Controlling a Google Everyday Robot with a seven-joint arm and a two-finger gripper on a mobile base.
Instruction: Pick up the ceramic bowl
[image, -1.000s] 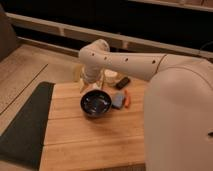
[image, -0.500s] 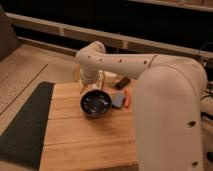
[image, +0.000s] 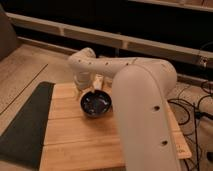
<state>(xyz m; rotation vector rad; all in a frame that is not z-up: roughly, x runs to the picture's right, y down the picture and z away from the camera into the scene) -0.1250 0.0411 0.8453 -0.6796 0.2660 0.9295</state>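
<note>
Wooden tabletop (image: 75, 142) carries the round dark navy ceramic bowl (image: 96, 104); our hand (image: 94, 84) hangs at its far rim, likely to grip it; it is partly open.

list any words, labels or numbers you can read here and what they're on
None: no text can be read on the bowl, the arm, the wooden table or the dark mat.
The gripper, at the bowl's far rim, shows no legible mark either.
</note>
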